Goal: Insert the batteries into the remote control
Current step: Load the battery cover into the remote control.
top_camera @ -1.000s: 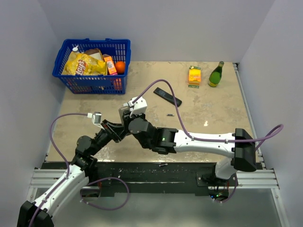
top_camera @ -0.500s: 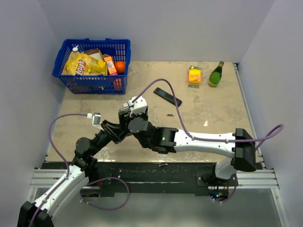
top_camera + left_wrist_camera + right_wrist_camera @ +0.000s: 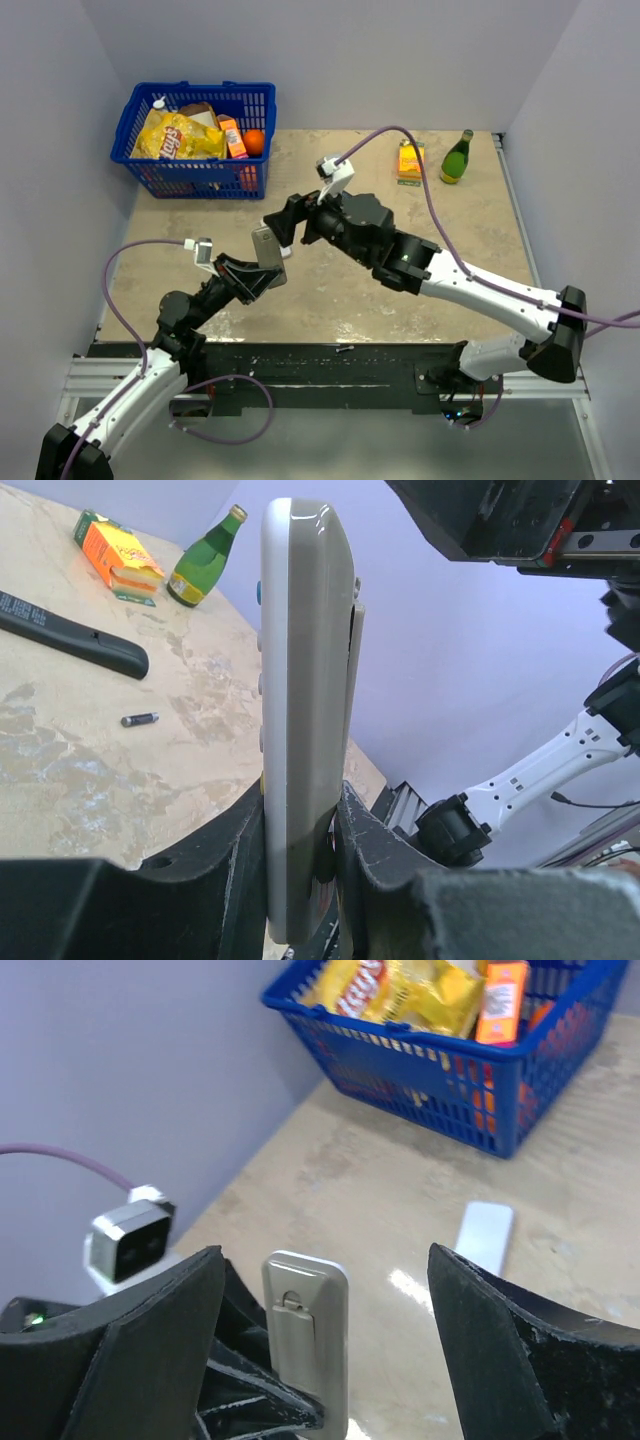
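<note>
My left gripper (image 3: 256,272) is shut on a grey remote (image 3: 268,250) and holds it upright above the table's left front. In the left wrist view the remote (image 3: 300,680) stands edge-on between the fingers (image 3: 240,860). My right gripper (image 3: 288,224) is open and empty just behind the remote. In the right wrist view its gripper (image 3: 323,1255) has both fingers spread wide either side of the remote's back (image 3: 308,1340), where the battery cover sits closed. One battery (image 3: 140,720) lies on the table by a black remote (image 3: 75,637). Both are hidden under the right arm in the top view.
A blue basket (image 3: 200,88) of groceries stands at the back left. An orange box (image 3: 411,158) and a green bottle (image 3: 457,157) stand at the back right. A small dark cylinder (image 3: 343,349) lies on the black base rail. A pale rectangle (image 3: 485,1235) shows on the table.
My right arm has risen a little, and its gripper has opened close to the grey remote. My left gripper has kept the remote still.
</note>
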